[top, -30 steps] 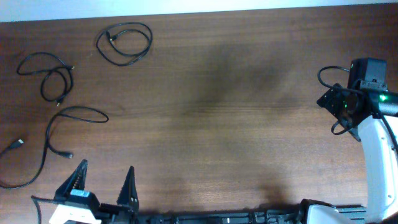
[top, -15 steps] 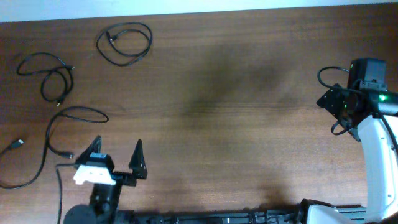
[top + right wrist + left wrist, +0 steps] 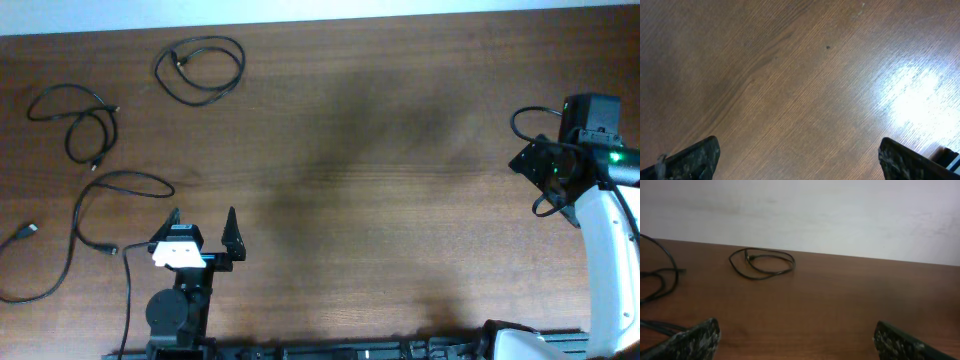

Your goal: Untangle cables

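Observation:
Three thin black cables lie apart on the left of the wooden table. A coiled cable [image 3: 200,68] lies at the back; it also shows in the left wrist view [image 3: 762,263]. A looped cable [image 3: 75,118] lies at the far left. A long cable [image 3: 95,215] trails toward the front left edge. My left gripper [image 3: 202,222] is open and empty, just right of the long cable, and also shows in the left wrist view [image 3: 797,337]. My right gripper [image 3: 800,157] is open over bare wood; the right arm [image 3: 575,165] is at the right edge.
The wooden table [image 3: 380,180] runs to a pale wall at the back. The right arm's own thick black wires [image 3: 530,120] loop beside its wrist at the right edge. The arms' bases sit along the front edge.
My left gripper has moved forward from the front edge toward the table's middle-left and its jaws have stayed open. The cables and the right arm have not moved.

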